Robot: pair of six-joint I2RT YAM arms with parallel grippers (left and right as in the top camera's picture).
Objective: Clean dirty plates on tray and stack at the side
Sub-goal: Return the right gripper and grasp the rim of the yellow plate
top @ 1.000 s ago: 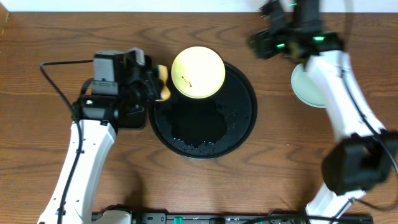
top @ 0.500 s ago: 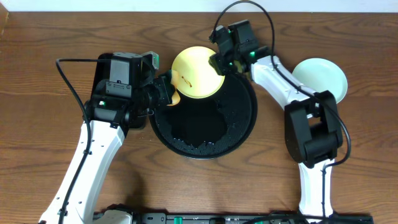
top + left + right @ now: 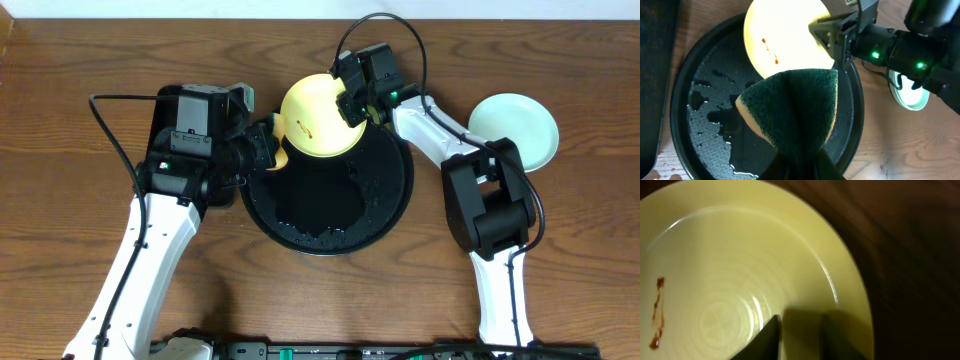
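Observation:
The pale yellow plate [image 3: 315, 120] with a brown smear [image 3: 657, 312] sits at the back edge of the round black tray [image 3: 385, 200], tilted. My right gripper [image 3: 352, 100] is closing on its far-right rim, and its fingers [image 3: 769, 339] straddle that rim. My left gripper [image 3: 262, 145] is shut on a green-and-yellow sponge [image 3: 792, 112], held just left of the plate over the tray [image 3: 700, 65]. The yellow plate [image 3: 782, 37] shows there too. One mint-blue plate [image 3: 515, 130] lies on the table at the right. I cannot tell if another lies under it.
The tray floor is wet, with water patches [image 3: 715, 115]. A dark rectangular tray [image 3: 655, 70] lies left of the round one, partly under my left arm. Bare wooden table [image 3: 420, 290] surrounds the tray.
My right arm swung from the back right to the yellow plate and began closing on its rim. The plate tipped and shifted slightly. My left gripper moved a little right with the sponge.

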